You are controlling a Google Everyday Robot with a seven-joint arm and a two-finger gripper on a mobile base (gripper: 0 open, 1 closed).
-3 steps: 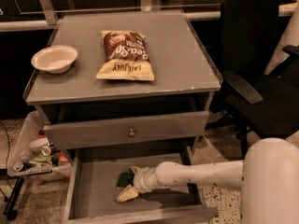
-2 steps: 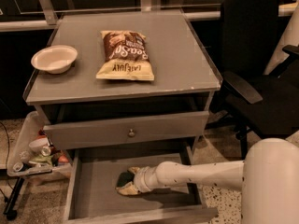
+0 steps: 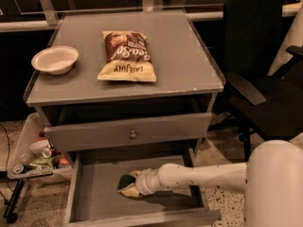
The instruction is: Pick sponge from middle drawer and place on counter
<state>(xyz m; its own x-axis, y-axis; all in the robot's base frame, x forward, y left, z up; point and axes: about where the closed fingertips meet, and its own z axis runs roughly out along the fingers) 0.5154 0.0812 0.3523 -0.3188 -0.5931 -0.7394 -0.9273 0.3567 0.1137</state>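
Down inside the middle drawer [image 3: 93, 191], the gripper [image 3: 133, 187] sat at the sponge [image 3: 124, 181] — touching it; whether clamped, I could not tell.

The sponge [image 3: 125, 182], dark green over yellow, lies on the flat grey bottom of the middle drawer [image 3: 94, 195], which stands pulled open at the lower centre of the frame. The hand [image 3: 135, 186] is inside the drawer, at the sponge's right side. The flat grey desk [image 3: 184, 56] fills the upper centre.
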